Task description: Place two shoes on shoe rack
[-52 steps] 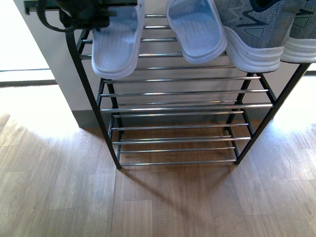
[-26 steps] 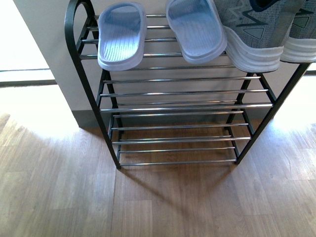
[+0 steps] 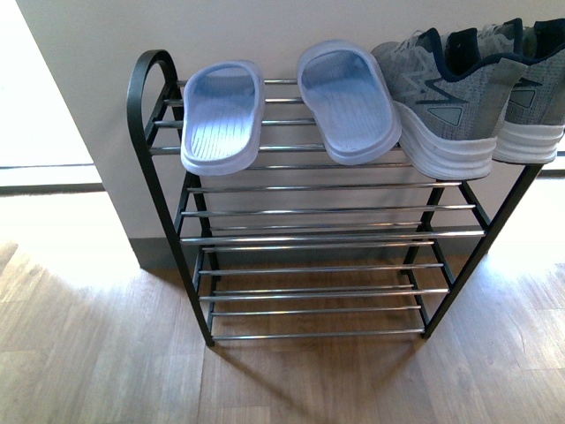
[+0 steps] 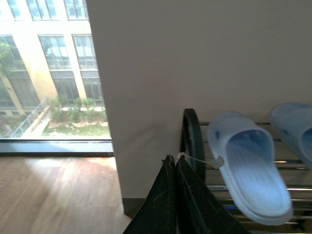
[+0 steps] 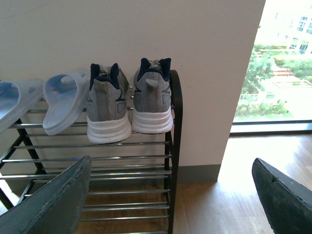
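Now the shoe rack stands on the wooden floor against a pale wall, and all the footwear sits on its top tier of rods. Nearest the rack's left looped end lies one pale blue slide, its front hanging a little past the front rod. Just beside it, toward the rack's other end, lies the second slide. Next along the tier come the two grey sneakers: the first sneaker touches the second slide, and the second sneaker sits at the rack's right end, partly cut off in the front view. In the right wrist view both sneakers show their navy heels and white soles side by side against the rack's right upright. The lower tiers hold only rods.

The left gripper hangs near the rack's left looped end, its dark fingers pressed together on nothing. The right gripper is spread wide, its fingers well apart, facing the rack's sneaker end and holding nothing.
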Controlling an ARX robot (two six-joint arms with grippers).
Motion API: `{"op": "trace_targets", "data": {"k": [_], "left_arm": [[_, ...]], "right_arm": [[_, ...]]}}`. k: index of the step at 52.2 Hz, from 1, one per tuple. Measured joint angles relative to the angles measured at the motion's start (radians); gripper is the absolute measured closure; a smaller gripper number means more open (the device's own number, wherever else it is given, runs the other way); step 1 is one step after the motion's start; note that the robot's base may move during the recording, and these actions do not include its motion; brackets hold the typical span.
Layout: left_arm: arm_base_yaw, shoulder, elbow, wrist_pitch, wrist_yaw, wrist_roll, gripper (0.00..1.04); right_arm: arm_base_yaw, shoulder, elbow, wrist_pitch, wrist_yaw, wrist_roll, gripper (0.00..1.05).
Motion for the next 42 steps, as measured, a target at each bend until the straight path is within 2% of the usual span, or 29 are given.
{"op": "trace_targets", "data": {"k": [14,25,29,42], "left_arm": [[0.085,-0.193,-0.191,-0.005,0.083,0.001,1.04],[0.122,-0.310,-0.262,-0.055,0.123,0.002,1.03],[0.175,-0.355,-0.280,-0.080,0.191,0.003,1.03],[0.202,-0.489,-0.326,-0.169,0.201,0.003,1.04]], "right_arm": [[0.000,0.000,0.000,0.000,0.000,0.000,0.09],[0.000,0.000,0.000,0.000,0.000,0.000,0.09],[0.000,0.000,0.000,0.000,0.000,0.000,0.09],[0.000,0.000,0.000,0.000,0.000,0.000,0.09]]}}
